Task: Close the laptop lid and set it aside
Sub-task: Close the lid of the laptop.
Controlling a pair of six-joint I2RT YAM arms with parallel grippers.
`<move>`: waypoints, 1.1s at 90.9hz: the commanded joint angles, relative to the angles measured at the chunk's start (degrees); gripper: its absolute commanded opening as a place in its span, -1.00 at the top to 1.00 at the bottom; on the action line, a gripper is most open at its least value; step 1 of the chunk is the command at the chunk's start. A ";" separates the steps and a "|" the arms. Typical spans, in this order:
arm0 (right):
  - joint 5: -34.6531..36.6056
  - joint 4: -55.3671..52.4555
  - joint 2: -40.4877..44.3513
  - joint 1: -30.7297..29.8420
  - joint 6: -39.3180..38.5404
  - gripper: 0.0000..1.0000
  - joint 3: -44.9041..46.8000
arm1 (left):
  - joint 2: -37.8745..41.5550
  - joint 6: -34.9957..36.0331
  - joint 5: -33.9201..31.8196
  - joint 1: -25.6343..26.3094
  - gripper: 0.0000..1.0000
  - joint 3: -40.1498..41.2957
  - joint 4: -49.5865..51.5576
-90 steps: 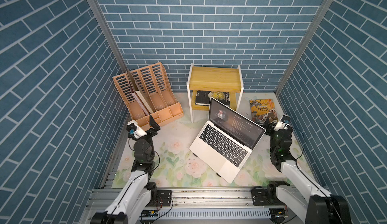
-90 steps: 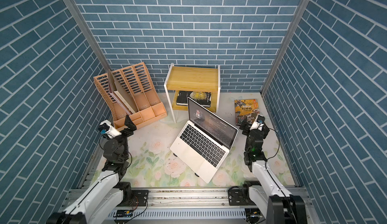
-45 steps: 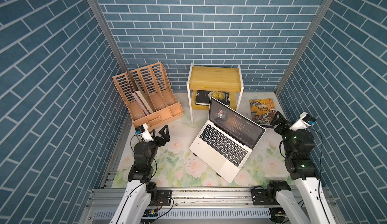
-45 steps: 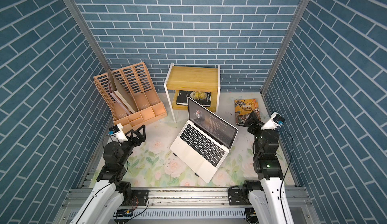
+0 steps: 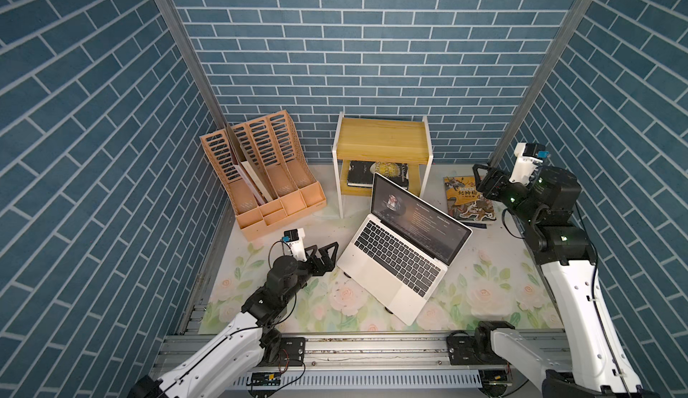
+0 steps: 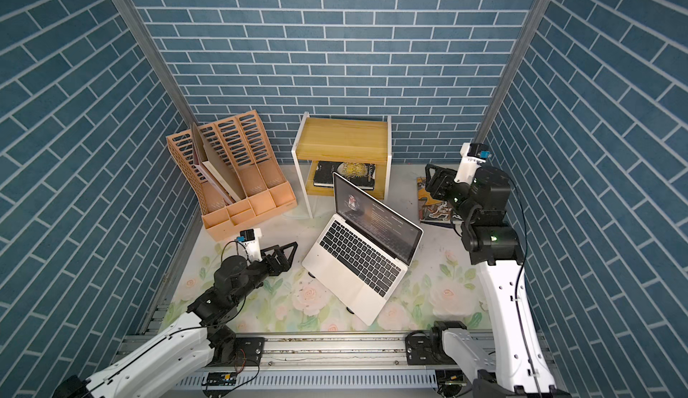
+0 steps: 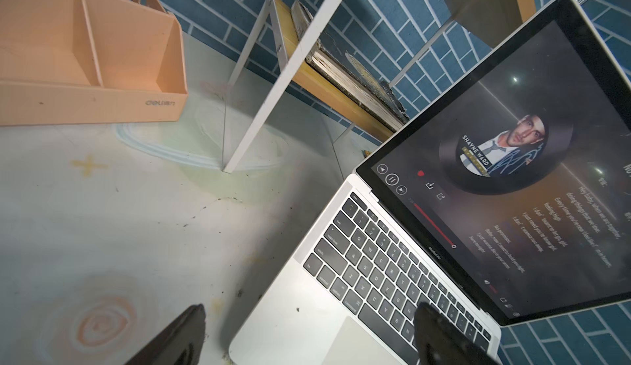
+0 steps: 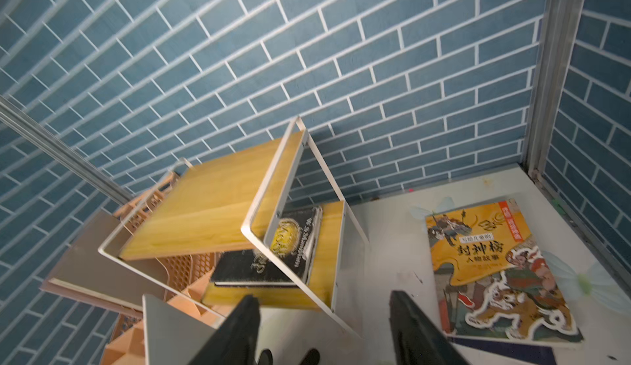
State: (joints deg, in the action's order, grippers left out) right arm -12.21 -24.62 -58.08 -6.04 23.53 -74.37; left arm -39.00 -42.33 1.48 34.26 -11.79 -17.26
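Both top views: the laptop (image 5: 394,266) lies at the middle of the floral mat (image 5: 346,299). The laptop lid (image 5: 420,213) is raised and leaning back, so closing has not begun. The left gripper (image 5: 324,251), fingers spread wide and empty, sits low at the laptop's 9 o'clock, just beside the base. It is probably placed there to steady the base. The right gripper (image 5: 480,180) hangs high at 2 o'clock, above the illustrated book (image 5: 465,206) and behind the lid, a likely start for pressing the panel down. The shelf (image 5: 383,143) stands at 12 o'clock and the file organiser (image 5: 260,180) at 10 o'clock.

Left wrist view: this adds what the top views cannot resolve, a lit music-player screen. One finger (image 7: 440,332) shows against the keyboard and the other against bare mat. Neither touches the laptop.

Right wrist view: the right jaws show parted with nothing between them. A pale grey panel near them is probably the lid's outer side, clear of both fingers.
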 commanded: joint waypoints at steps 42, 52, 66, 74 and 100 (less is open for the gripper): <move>15.12 -29.48 -12.74 -18.66 -9.67 0.52 -17.01 | -17.81 -7.32 -7.84 10.95 -0.98 -3.27 -9.81; 15.89 -30.95 -13.12 -21.91 -10.07 0.51 -17.46 | -21.75 -8.96 -9.12 11.87 -0.99 -5.40 -8.43; 17.83 -33.31 -14.43 -25.23 -10.17 0.53 -17.15 | -24.47 -12.55 -11.65 11.97 -0.99 -7.78 -4.21; 18.12 -33.72 -14.75 -26.84 -10.02 0.54 -17.36 | -24.54 -14.06 -14.53 11.97 -0.99 -8.84 -0.44; 20.49 -34.72 -15.80 -33.82 -7.86 0.57 -18.55 | -20.63 -23.55 -30.55 11.97 -0.99 -14.34 20.75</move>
State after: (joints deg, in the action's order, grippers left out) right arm 6.42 -56.36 -72.99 -37.06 14.98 -91.37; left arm -61.71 -60.86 -20.18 45.89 -23.57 -7.64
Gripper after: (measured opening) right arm 0.220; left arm 0.996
